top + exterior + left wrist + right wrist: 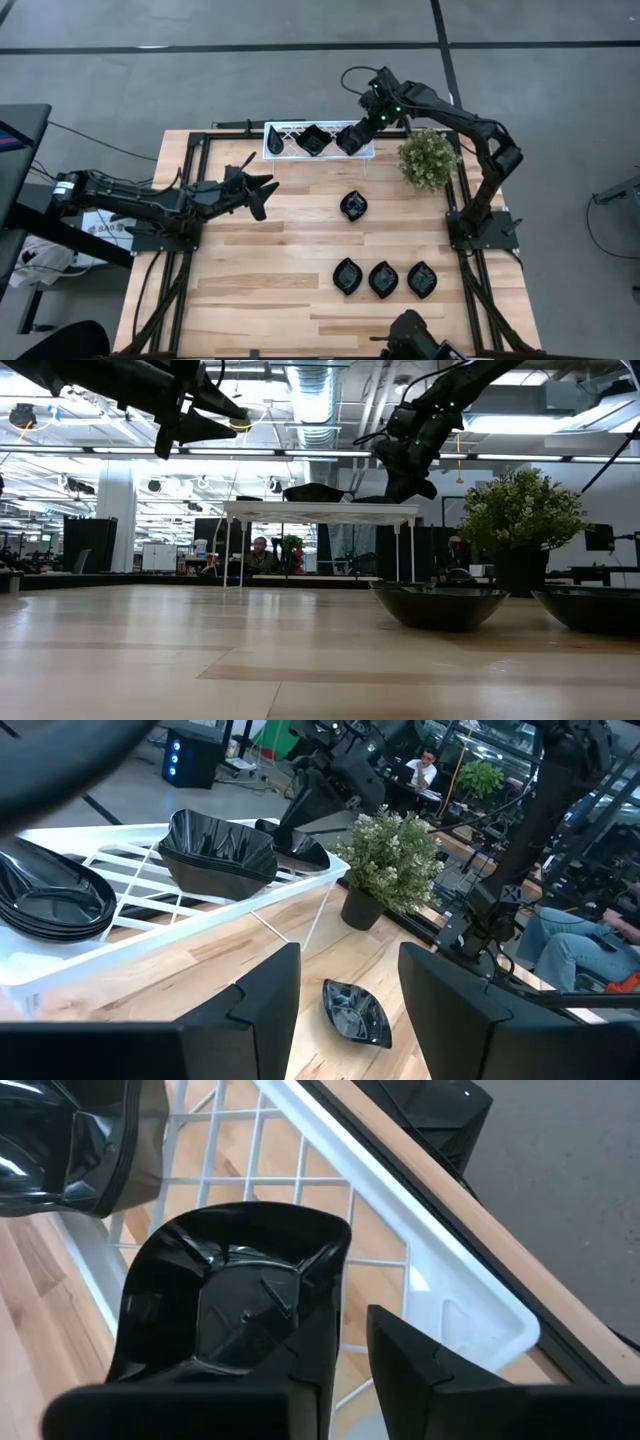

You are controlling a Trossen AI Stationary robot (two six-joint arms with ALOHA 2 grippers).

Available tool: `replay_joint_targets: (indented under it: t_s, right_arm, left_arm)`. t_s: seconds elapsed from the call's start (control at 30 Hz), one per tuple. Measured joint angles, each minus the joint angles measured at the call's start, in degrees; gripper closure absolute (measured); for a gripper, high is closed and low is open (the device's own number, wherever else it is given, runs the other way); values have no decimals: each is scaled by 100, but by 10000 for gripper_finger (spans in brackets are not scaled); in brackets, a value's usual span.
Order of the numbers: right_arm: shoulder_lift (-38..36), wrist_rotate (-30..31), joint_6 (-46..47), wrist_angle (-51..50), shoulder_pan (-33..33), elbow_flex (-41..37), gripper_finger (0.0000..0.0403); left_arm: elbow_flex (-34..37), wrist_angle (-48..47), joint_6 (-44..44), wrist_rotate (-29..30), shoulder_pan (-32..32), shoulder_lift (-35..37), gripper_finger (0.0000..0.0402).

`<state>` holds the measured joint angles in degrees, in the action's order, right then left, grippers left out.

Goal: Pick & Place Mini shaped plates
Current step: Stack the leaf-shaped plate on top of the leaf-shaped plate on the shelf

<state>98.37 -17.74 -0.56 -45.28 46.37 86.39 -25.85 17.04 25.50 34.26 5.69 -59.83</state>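
Observation:
A white lattice tray (285, 152) stands on legs at the table's far edge. It holds a slim black dish (50, 900), a rounded-square dish (215, 850) and another rounded-square dish (240, 1300) near its right end. My right gripper (350, 1355) hovers over that last dish, pointing down at a slant, fingers apart astride the dish's wall. Several leaf-shaped black plates lie on the table: one at mid-table (353, 206) and three in a row (383, 279) nearer the front. My left gripper (258, 190) hangs open above the table's left half, touching nothing. My right gripper has one finger (200, 1415) inside the dish and the other finger (430, 1380) outside its wall (335, 1310), with a gap on the outer side. Whether the inner finger touches the wall, I cannot tell. The dish sits upright on the tray's lattice.
A green potted plant (430, 158) stands at the far right, close beside the tray's right end and the right arm. People sit in the room beyond the table (262, 550). Wood with one leaf-shaped black plate on it lies between the tray and the row of plates.

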Motion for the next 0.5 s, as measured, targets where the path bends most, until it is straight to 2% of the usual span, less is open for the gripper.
replay_joint_targets:
  t_s: [0.5]
  right_arm:
    - [-881, 63, -3, 29, 26, 0, 347]
  left_arm:
    - [0, 2, -69, 0, 1, 0, 229]
